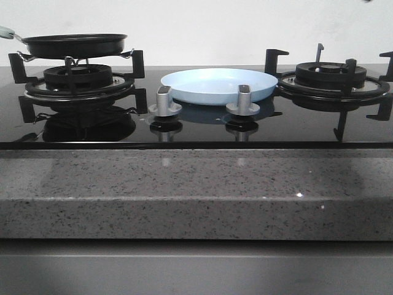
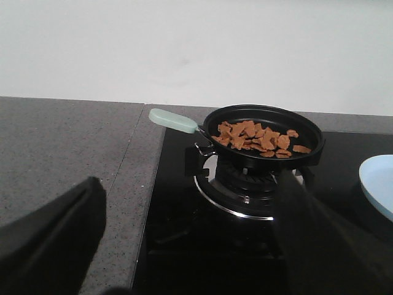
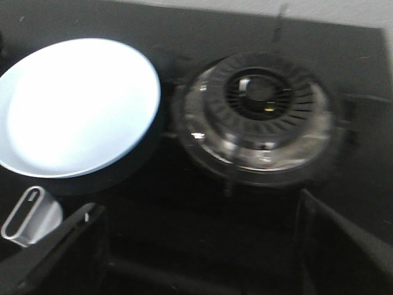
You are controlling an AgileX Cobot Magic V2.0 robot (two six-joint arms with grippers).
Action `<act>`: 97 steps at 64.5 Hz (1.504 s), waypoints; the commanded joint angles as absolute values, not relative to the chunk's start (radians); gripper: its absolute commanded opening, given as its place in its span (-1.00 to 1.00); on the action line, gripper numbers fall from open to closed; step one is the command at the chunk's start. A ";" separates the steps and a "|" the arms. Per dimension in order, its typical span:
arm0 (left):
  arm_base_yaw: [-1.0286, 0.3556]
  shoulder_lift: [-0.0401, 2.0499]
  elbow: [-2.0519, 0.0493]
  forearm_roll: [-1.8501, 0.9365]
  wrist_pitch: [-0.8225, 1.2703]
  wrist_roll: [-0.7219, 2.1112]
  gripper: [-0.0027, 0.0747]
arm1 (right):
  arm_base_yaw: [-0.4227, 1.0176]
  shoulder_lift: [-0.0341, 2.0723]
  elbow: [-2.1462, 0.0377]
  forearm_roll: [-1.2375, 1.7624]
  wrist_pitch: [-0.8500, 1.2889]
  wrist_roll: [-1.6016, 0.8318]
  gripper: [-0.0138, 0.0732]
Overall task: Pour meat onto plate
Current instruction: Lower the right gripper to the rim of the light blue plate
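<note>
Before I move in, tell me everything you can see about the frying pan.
The pan is small, round, shallow and black, matte like coated metal, with a pale green handle joined by a thin metal neck. It sits level on the grate of the left burner, handle pointing away from the plate, out over the grey counter. Inside lies a loose heap of light-brown meat pieces. Only the grate touches it; no end effector is on it.
</note>
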State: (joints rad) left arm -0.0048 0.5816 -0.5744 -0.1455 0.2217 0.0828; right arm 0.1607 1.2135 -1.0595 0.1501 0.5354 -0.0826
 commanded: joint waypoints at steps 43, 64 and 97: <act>-0.010 0.588 -0.615 -0.147 0.133 0.072 0.47 | 0.247 1.984 -2.024 0.176 1.049 -0.085 0.77; -0.010 0.588 -0.615 -0.147 0.131 0.072 0.47 | 0.240 2.063 -2.113 0.180 1.067 -0.085 0.56; -0.010 0.588 -0.615 -0.147 0.131 0.072 0.47 | 0.240 2.097 -2.112 0.180 1.082 -0.085 0.48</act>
State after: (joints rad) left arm -0.0048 0.5816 -0.5744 -0.1455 0.2196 0.0828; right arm 0.2452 2.1578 -2.0786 0.1722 1.1056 -0.0826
